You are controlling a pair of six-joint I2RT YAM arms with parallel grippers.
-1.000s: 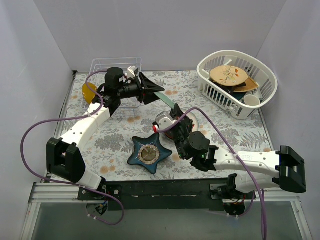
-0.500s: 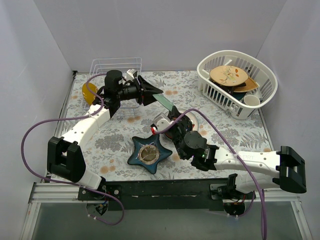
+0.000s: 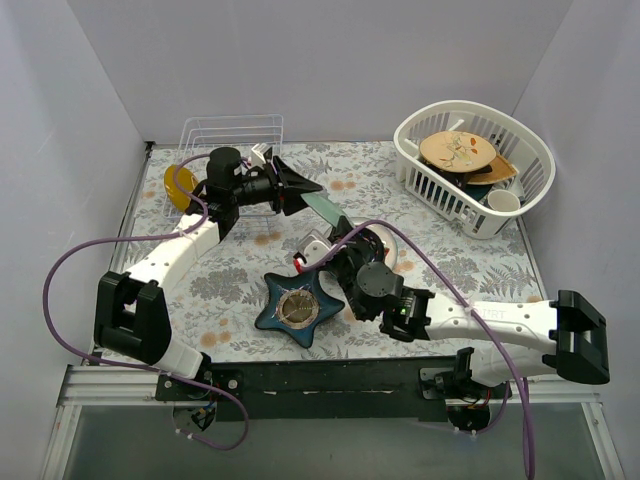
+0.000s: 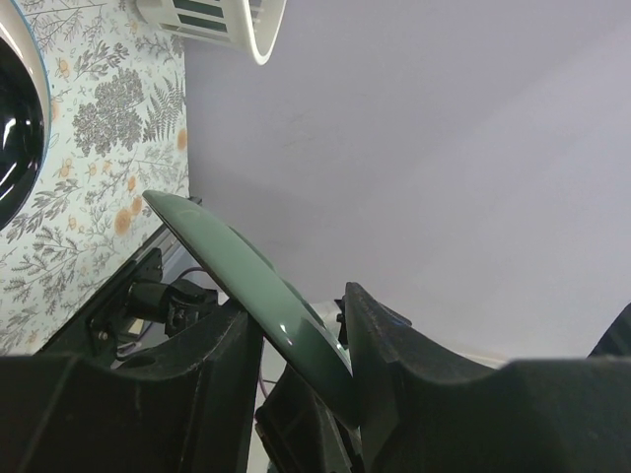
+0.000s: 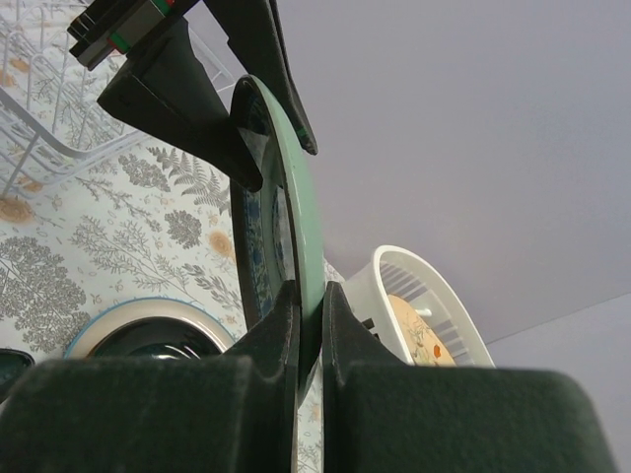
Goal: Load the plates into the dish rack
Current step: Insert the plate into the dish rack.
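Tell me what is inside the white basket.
The white basket holds a tan plate with painted sprigs on top, an orange-brown dish beneath it and a white cup. Anything lower is covered.

Plain lilac walls point(image 3: 330, 60), floral-patterned tabletop point(image 3: 470, 270)

A dark blue star dish point(image 3: 298, 306) lies on floral cloth point(image 3: 450, 270), white basket point(image 3: 437, 188) far right.

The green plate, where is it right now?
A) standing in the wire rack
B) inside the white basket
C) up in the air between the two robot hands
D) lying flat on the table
C: the green plate is in the air, one edge in the left gripper, the opposite edge pinched by the right gripper.
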